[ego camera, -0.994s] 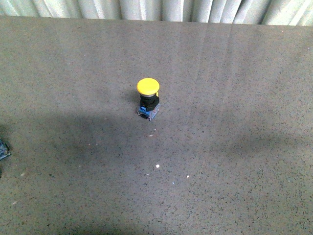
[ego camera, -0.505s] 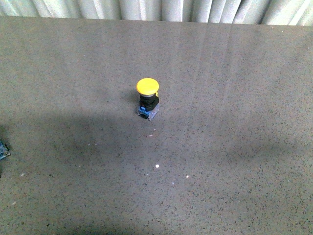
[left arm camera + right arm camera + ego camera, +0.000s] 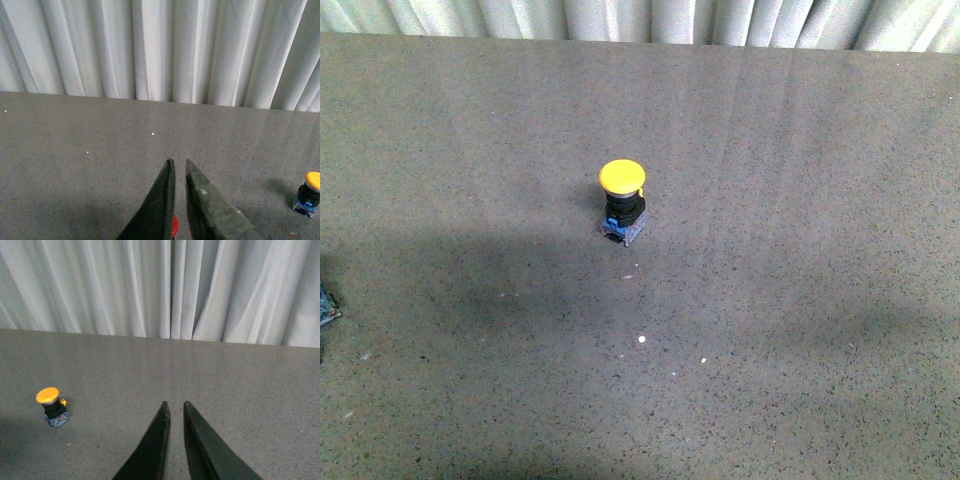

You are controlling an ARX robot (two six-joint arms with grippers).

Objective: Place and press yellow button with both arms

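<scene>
The yellow button (image 3: 622,203) stands upright on the grey table near the middle of the front view, yellow cap on top, black neck, blue-grey base. It also shows in the left wrist view (image 3: 310,192) and in the right wrist view (image 3: 51,406). My left gripper (image 3: 178,162) is slightly open and empty, well apart from the button. My right gripper (image 3: 174,404) is slightly open and empty, also well apart from it. Only a sliver of a second, red button shows in the front view at the left edge.
The speckled grey table (image 3: 770,330) ends at the back against a white pleated curtain (image 3: 640,18). A few small white specks (image 3: 642,340) lie in front of the button.
The dark bit of the red button at the front view's left edge has not moved. The button has not moved.
</scene>
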